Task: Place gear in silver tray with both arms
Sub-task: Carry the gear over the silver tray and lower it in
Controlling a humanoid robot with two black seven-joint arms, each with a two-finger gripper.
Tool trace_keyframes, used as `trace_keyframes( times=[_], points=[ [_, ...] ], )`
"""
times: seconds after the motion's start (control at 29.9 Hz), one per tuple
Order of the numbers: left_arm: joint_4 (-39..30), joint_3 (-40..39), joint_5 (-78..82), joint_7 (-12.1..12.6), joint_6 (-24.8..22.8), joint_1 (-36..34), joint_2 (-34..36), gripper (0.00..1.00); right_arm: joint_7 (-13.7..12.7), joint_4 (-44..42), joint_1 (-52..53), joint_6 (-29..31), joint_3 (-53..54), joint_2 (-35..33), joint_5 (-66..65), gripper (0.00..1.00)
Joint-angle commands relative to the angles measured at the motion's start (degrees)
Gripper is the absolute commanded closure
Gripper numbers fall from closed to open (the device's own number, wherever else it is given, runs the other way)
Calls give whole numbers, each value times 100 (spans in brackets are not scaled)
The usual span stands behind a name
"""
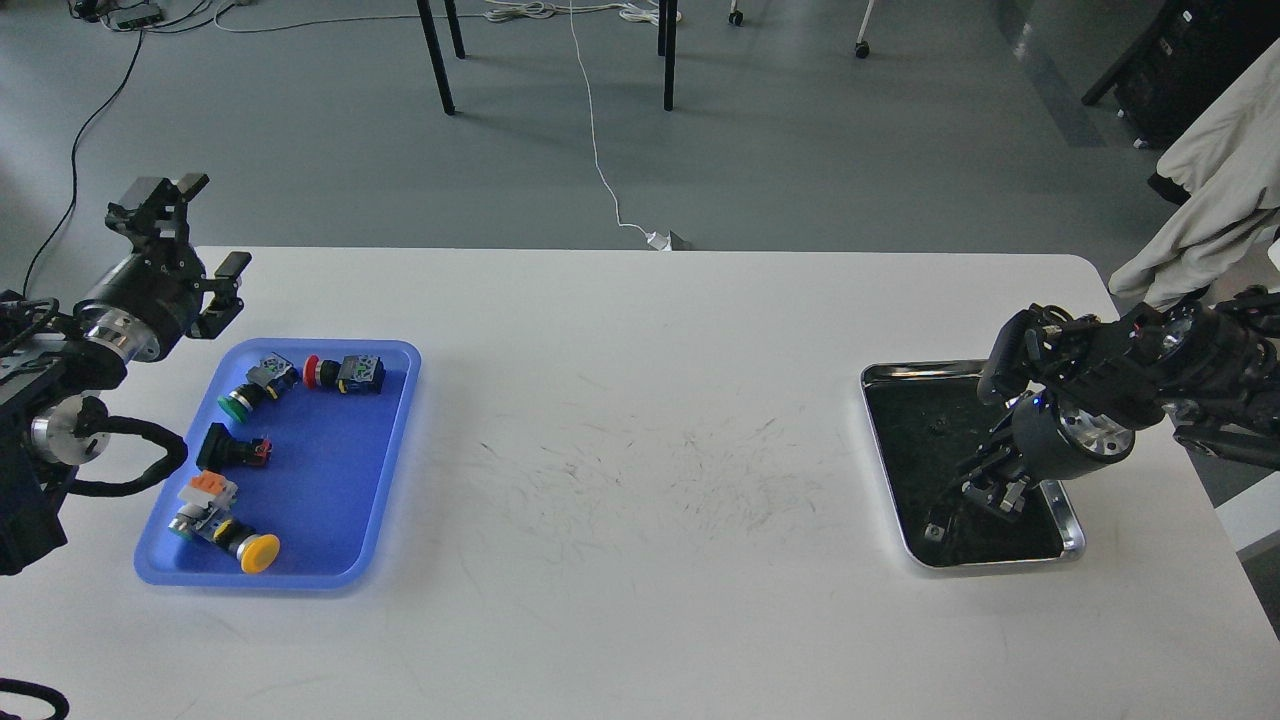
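The silver tray [905, 371] lies at the right of the white table, with a dark reflective bottom. My right gripper [993, 490] hangs low over its near right part, pointing down and left. It is dark, and I cannot tell its fingers apart. A small bright speck [935, 531] shows on the tray bottom near the front. I cannot tell whether it is a part or a reflection. No gear can be made out. My left gripper [208, 226] is open and empty, above the table's far left corner, behind the blue tray.
A blue plastic tray [395, 430] at the left holds several push-button parts with green [232, 405], red [312, 372] and yellow [260, 553] caps. A beige cloth [1215, 170] hangs at the far right, beyond the table's rounded far corner [1085, 262].
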Motion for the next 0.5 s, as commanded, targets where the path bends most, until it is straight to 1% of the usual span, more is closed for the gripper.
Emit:
trace_keyframes(
  times=[0.0,0.1,0.17,0.3,0.37,0.47],
  points=[
    [-1,6,8,0,-1,2,-7,1,0,-24,-16,-7,11,9,0,93],
    [-1,15,8,0,-1,2,-7,1,0,-24,-25,-8,64,1,17,87],
    [-1,24,8,0,-1,2,-7,1,0,-24,-33,-8,73,1,26,85],
    [-1,15,8,0,-1,-6,-7,1,0,-15,-16,-8,99,10,44,76],
    [-1,24,8,0,-1,-6,-7,1,0,-15,-16,-8,99,9,61,75],
    [-1,24,8,0,-1,2,-7,1,0,3,-16,-8,117,1,105,66]
  ],
)
